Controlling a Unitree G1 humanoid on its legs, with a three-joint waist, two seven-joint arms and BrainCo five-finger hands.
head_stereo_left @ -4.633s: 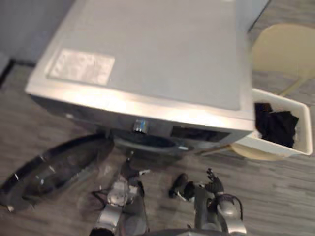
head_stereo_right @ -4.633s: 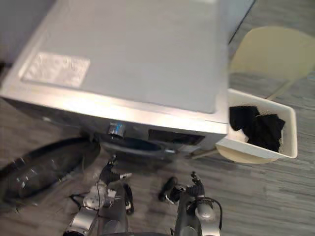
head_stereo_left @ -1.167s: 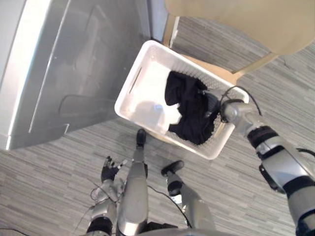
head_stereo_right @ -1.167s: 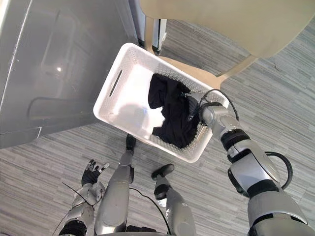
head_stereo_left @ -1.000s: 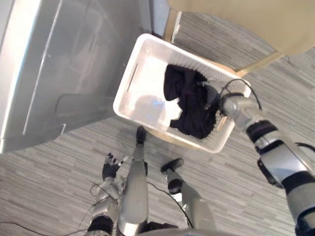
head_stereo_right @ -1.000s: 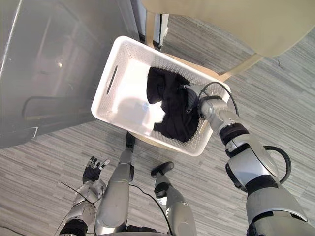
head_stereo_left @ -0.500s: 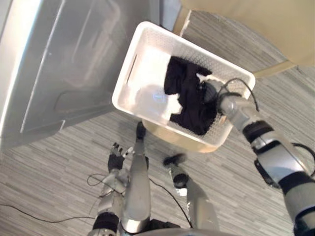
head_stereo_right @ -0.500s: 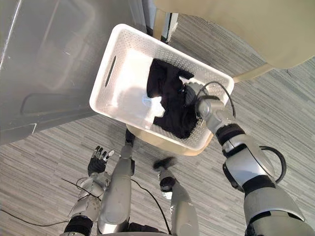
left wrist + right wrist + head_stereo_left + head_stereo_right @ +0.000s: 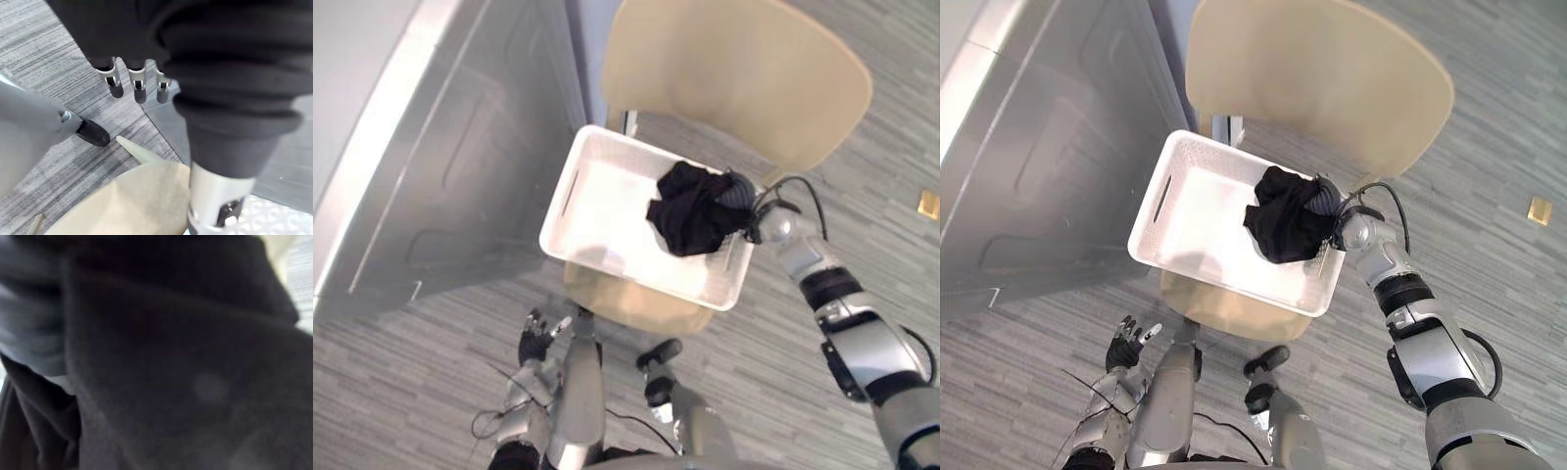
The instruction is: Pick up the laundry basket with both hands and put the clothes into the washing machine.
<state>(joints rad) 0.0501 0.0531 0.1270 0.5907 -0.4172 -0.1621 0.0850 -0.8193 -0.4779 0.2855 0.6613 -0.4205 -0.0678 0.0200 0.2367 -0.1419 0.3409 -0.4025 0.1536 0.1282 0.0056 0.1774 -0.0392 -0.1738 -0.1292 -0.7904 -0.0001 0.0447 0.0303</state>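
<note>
A white laundry basket (image 9: 603, 206) rests on the seat of a beige chair (image 9: 641, 309). Black clothes (image 9: 691, 211) are bunched into a ball over the basket's right end. My right hand (image 9: 1326, 200) reaches in from the right, its fingers curled into that bundle; dark cloth (image 9: 186, 382) lies close against the hand in the right wrist view. My left hand (image 9: 533, 345) hangs low at the left, away from the basket, with straight fingers (image 9: 138, 84) over the floor. The grey washing machine (image 9: 440, 176) stands to the left of the basket.
The chair's beige backrest (image 9: 734, 78) rises behind the basket. The washing machine's side panel (image 9: 1028, 166) stands close to the basket's left rim. A small yellow piece (image 9: 928, 204) lies on the grey plank floor at the far right.
The view has shifted. My right hand has closed on the black clothes, which went from spread flat in the basket to a gathered, raised bundle. The left hand stays open and low.
</note>
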